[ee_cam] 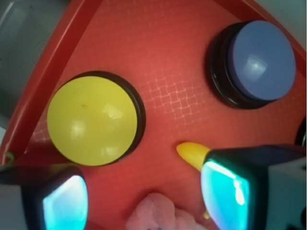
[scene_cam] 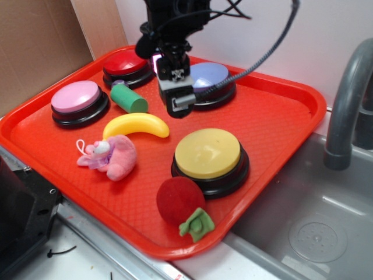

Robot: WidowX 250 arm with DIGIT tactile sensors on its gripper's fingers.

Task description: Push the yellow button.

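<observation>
Wall: a plain white wall runs behind the scene.
Cardboard: a brown cardboard sheet stands at the left, against the wall.
Sink: a grey metal sink basin lies at the lower right, with a round drain.
Faucet: a curved grey faucet rises beside it.
Light: even, probably overhead; soft glare shows on the basin.

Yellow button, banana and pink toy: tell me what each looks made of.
Yellow button: likely hard glossy plastic; its dome shows sharp highlights, above a black base. Banana: smooth moulded plastic by its even sheen. Pink toy: soft plush fabric, fuzzy and matte.
</observation>
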